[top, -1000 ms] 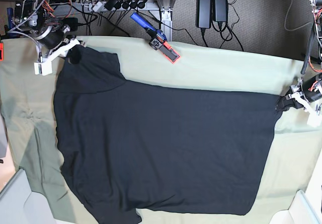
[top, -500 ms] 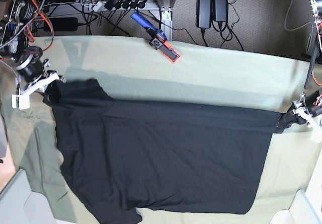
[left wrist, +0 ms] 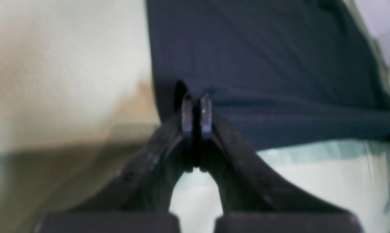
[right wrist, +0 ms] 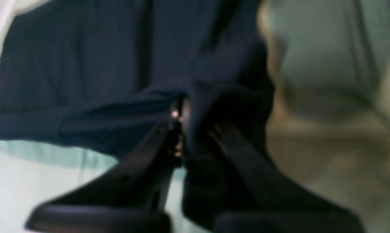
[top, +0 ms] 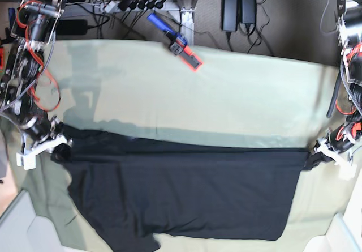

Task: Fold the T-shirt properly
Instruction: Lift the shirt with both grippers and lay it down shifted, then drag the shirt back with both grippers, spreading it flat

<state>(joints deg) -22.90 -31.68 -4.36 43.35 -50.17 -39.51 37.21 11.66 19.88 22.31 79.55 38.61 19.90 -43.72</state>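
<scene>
The black T-shirt (top: 181,189) lies across the pale green cloth (top: 215,93), its far edge lifted and stretched taut between both grippers. At the base view's right, my left gripper (top: 314,158) is shut on one corner of that edge; the left wrist view shows its fingertips (left wrist: 196,111) pinched on the T-shirt (left wrist: 263,58). At the base view's left, my right gripper (top: 56,147) is shut on the other corner, with bunched black fabric (right wrist: 117,74) wrapped around its fingertips (right wrist: 181,113) in the right wrist view.
A blue and orange tool (top: 176,41) lies at the cloth's far edge. Cables and power bricks (top: 237,5) sit on the floor beyond. White bins stand at the near left (top: 17,223) and near right (top: 339,235) corners.
Both grippers have carried the T-shirt's far edge toward the near side, folding it over the body. The uncovered green cloth behind has widened.
</scene>
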